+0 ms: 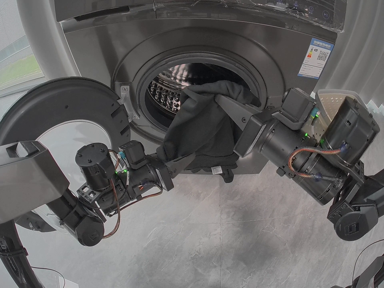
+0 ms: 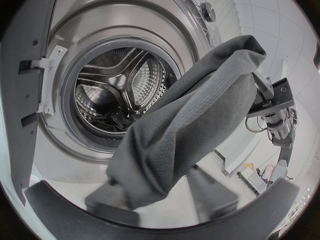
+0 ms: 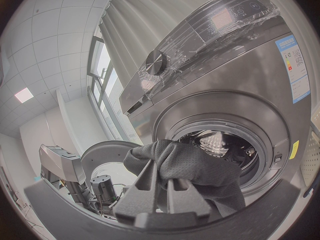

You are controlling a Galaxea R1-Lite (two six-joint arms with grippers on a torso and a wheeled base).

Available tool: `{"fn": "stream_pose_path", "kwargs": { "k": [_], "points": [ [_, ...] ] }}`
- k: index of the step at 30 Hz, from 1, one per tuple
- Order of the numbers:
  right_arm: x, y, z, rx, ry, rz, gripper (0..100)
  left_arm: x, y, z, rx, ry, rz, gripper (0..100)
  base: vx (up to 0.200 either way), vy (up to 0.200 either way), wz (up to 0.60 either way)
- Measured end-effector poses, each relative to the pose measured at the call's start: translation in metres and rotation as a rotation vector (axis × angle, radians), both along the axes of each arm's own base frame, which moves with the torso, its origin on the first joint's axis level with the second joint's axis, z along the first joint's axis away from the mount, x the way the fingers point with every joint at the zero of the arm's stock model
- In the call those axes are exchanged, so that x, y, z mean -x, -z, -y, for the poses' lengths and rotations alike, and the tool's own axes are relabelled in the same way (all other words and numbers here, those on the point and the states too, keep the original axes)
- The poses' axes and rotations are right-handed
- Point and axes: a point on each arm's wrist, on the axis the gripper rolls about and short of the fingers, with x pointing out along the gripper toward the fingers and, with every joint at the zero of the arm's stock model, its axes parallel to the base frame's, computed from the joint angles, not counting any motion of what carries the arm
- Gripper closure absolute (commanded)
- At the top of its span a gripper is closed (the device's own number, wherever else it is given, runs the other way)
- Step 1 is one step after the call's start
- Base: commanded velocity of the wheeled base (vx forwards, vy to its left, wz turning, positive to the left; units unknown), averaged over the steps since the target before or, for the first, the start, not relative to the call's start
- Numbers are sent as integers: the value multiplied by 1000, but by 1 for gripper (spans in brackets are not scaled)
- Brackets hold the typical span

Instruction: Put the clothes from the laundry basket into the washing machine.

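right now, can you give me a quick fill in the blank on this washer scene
1. The washing machine door stands ____.
2. The grey garment is gripped by its upper end, at the opening, by the ____ pincer.
3. A dark cloth already lies inside the ____.
4. The laundry basket stands beside the machine, on the robot's ____.

Missing words: open; right; drum; right.
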Motion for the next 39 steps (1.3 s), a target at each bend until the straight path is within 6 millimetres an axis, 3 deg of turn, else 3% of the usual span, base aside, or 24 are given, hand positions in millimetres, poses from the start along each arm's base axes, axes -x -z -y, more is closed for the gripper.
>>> {"fn": "stream_pose_path", "kwargs": {
  "k": [10, 14, 22, 29, 30, 39],
  "points": [
    [0, 4, 2, 10, 5, -9, 100, 15, -6, 3, 27, -4, 15, 100, 0, 0, 0],
    [-1, 7, 4, 18, 13, -17, 100, 31, -16, 6, 38, 26, 26, 100, 0, 0, 0],
    [-3, 16, 6, 40, 27, -41, 100, 87, -38, 5, 50, 126, 64, 100, 0, 0, 0],
    [-2, 33, 7, 84, 26, -84, 100, 103, -58, -8, 82, 122, 137, 100, 0, 0, 0],
    [-2, 35, 7, 89, 24, -88, 0, 104, -60, -9, 87, 121, 143, 100, 0, 0, 0],
    [3, 57, 10, 152, 22, -149, 0, 94, -74, -15, 126, 49, 186, 100, 0, 0, 0]
  ]
}}
